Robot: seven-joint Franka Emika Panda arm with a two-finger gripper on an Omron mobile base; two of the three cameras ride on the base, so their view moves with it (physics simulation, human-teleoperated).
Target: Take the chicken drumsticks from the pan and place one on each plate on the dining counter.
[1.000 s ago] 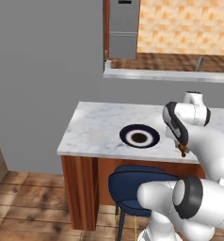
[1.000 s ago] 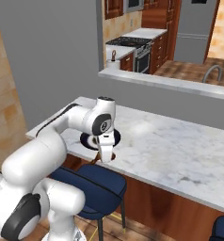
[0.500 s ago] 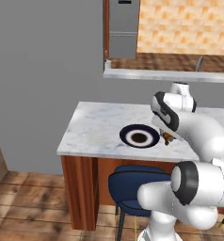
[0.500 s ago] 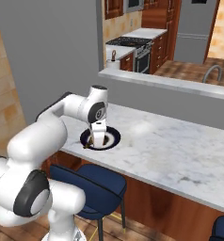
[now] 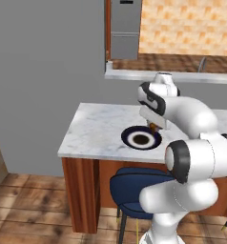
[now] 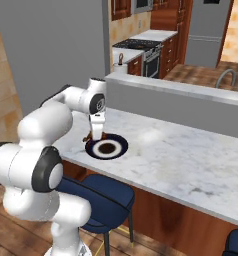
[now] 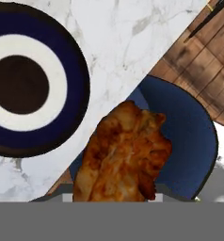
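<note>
Claw [image 5: 154,127] grips glossy knobby drumstick [image 7: 122,153] beside round navy-rimmed plate [image 7: 76,70].

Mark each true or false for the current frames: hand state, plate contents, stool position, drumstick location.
1. The hand is shut on a chicken drumstick. True.
2. The drumstick already lies on the plate. False: it is held in the hand, beside the plate.
3. The plate rests on the dining counter. True.
4. A red stool stands under the counter. False: the stool is navy blue.
5. The plate's rim is dark navy. True.
</note>
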